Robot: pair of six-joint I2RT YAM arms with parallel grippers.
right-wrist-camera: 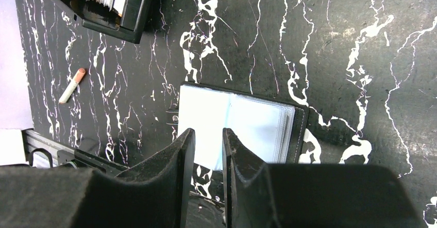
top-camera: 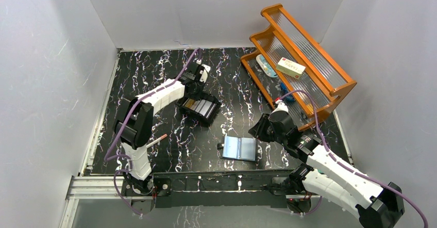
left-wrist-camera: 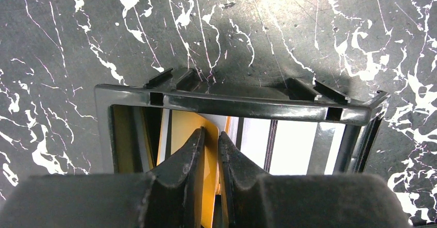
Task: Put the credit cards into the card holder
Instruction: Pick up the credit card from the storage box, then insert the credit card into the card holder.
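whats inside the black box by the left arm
Upright cards, orange and white; the left pincer straddles an orange one. Their lower parts are hidden behind it.

arms: two. pincers: two, left pincer (left-wrist-camera: 211,135) and right pincer (right-wrist-camera: 208,135).
card holder (top-camera: 240,148): one, lying open on the tabletop (top-camera: 154,78).
black box (top-camera: 199,108): one.
credit cards (left-wrist-camera: 188,122): several standing in the box, orange and white faces, exact count not readable.
orange-tipped stick (top-camera: 156,141): one.
wooden rack (top-camera: 330,91): one.
on the rack: one cream-and-red carton (top-camera: 290,67), one pale oval packet (top-camera: 266,65), one small blue thing (top-camera: 287,91).
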